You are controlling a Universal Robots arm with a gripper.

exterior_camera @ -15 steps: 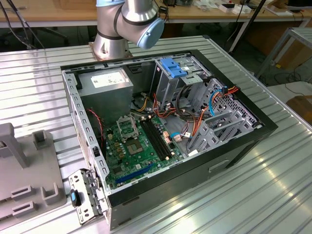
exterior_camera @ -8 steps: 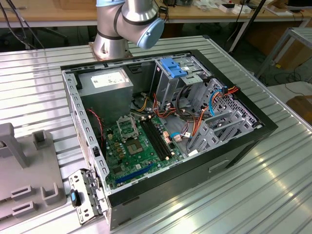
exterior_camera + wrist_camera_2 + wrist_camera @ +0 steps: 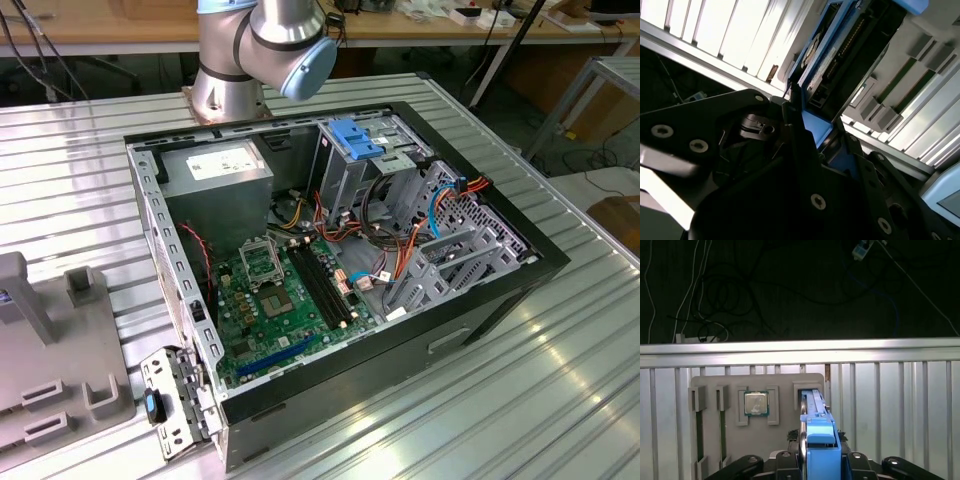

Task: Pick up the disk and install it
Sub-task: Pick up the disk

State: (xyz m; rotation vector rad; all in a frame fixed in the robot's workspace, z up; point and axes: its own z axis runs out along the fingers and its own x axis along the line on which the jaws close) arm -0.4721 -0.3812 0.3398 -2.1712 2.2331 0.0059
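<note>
Nearest the lens, in both wrist views, we are seeing the black housing of the jaws. Between them is the disk [image 3: 820, 435], standing on edge with its bright blue carrier rail facing us. The jaws are sitting narrow, one on each side of that rail and pressed up against it, so we are judging them to be clamped on the disk rather than merely flanking it.

The disk is over the grey tray [image 3: 785, 382], at the end of the tray farthest from its two memory modules [image 3: 699, 432]. The processor [image 3: 756, 403] is lying in its own nest between the modules and the disk. The disk's far end is meeting a raised slot on the tray, and we cannot tell whether it is seated there or lifted just clear.

In the exterior view, the tray is lying on the ribbed metal surface [image 3: 500, 420], and the open computer case [image 3: 400, 390] is lying beside the tray. Inside the case, the tall grey drive cage [image 3: 345, 185] with its blue bracket [image 3: 355, 138] is standing toward the side away from the tray.

We are judging the grasp made and the pick-up at most under way. The carry to the case and the installing are both left to do.
</note>
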